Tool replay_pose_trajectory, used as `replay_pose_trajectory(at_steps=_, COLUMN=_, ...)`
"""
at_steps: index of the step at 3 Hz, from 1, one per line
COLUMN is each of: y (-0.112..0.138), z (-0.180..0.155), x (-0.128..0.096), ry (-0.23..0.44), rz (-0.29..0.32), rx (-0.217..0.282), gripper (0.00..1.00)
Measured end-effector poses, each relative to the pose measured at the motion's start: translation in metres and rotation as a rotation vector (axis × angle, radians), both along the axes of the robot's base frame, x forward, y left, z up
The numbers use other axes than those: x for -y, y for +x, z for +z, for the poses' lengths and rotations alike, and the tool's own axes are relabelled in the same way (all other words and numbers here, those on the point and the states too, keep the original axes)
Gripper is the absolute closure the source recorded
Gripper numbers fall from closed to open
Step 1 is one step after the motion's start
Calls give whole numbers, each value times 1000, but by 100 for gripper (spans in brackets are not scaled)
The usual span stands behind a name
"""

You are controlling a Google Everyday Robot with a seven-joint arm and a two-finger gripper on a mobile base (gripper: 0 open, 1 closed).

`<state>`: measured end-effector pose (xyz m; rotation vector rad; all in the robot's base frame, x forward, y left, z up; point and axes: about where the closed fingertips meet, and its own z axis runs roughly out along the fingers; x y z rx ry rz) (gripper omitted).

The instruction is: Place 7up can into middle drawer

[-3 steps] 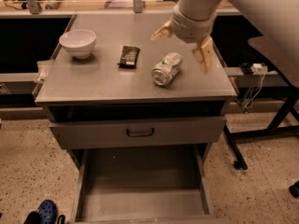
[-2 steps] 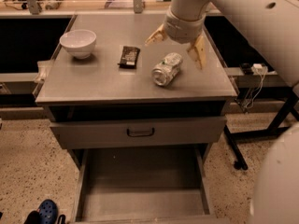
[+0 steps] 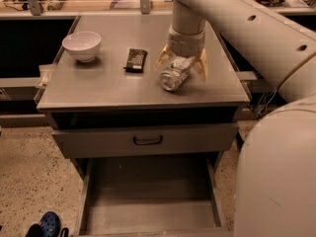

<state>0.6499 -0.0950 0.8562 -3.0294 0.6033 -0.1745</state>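
The 7up can (image 3: 173,76) lies on its side on the grey cabinet top (image 3: 98,88), silver-white with green markings, its open end facing the front. My gripper (image 3: 181,63) hangs from the white arm straight over the can's rear end. It is open, with one yellowish finger (image 3: 163,58) to the can's left and the other to its right. The fingers are not closed on the can. The middle drawer (image 3: 148,201) is pulled out low at the front, a shallow grey tray with a bare floor.
A white bowl (image 3: 82,44) stands at the top's left. A dark candy-bar wrapper (image 3: 135,59) lies just left of the can. A shut drawer front with a dark handle (image 3: 148,140) sits above the tray. My arm fills the right side. A blue shoe (image 3: 47,223) lies on the floor.
My gripper has moved left and down from beside the can to over it, so its fingers now straddle the can. The can has not moved.
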Motion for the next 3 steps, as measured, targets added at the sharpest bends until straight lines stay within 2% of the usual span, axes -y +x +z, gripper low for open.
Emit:
replay_pose_trajectory(at_steps=1, y=-7, z=-13, x=-5, ry=-21, rz=26, rx=-24, gripper=41)
replay_pose_trajectory(at_steps=2, y=-15, z=-20, x=-10, ry=-33, rz=-20, rx=-29, gripper=64)
replay_pose_trajectory(at_steps=3, y=-26, z=-1, x=-12, ry=6, rz=-183, rx=24, gripper=87)
